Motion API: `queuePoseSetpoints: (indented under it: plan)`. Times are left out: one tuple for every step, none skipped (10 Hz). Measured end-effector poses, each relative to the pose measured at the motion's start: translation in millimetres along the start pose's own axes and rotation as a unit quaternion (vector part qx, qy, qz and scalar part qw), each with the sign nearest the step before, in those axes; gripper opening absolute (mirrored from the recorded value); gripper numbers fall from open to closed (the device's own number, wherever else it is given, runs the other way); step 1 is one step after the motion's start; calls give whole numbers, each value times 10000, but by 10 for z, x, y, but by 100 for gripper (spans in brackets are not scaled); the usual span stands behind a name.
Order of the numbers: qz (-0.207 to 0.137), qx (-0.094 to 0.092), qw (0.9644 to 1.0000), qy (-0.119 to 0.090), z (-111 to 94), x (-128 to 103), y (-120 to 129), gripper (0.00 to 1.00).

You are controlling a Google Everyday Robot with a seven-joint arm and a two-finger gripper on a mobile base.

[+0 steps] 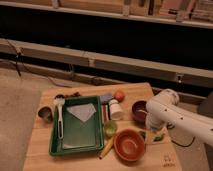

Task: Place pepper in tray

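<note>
While the pepper (157,137) lies near the table's (40,145) right edge, just beside an orange bowl (129,145), a white arm (170,112) bends down over it from the right. The gripper (149,132) hangs close above the pepper with its jaws apart. Whether it touches the pepper cannot be told. The tray (80,137) sits on the table's left half, well apart from the pepper, with a white sheet (82,112) in it and a spoon (60,117) along its left rim. A lime cup (110,129) and a yellow vegetable (106,148) lie between tray and bowl. The step in hand looks like the reach for the pepper, with nothing lifted yet. The next move calls for settling squarely over the slim pepper, closing on it, then rising high enough to clear bowl and cup on the way left to the tray.
</note>
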Motion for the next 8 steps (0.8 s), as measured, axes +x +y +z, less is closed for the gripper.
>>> queuePoseSetpoints:
  plan:
    - [33,-40,10000,-1,10,11,5,80]
    - [53,-58,10000,-14,10,10,7,80]
    - [61,-84,9999,-20,18,14,10,80]
    - [63,-120,9999,-26,32,16,13,80]
    - [64,-147,9999,-31,46,16,8,80]
    - [56,-167,9998,-42,59,12,2,80]
    - [57,-186,9998,-55,70,14,-2,80]
    - [67,-197,9998,-69,75,19,-4,80]
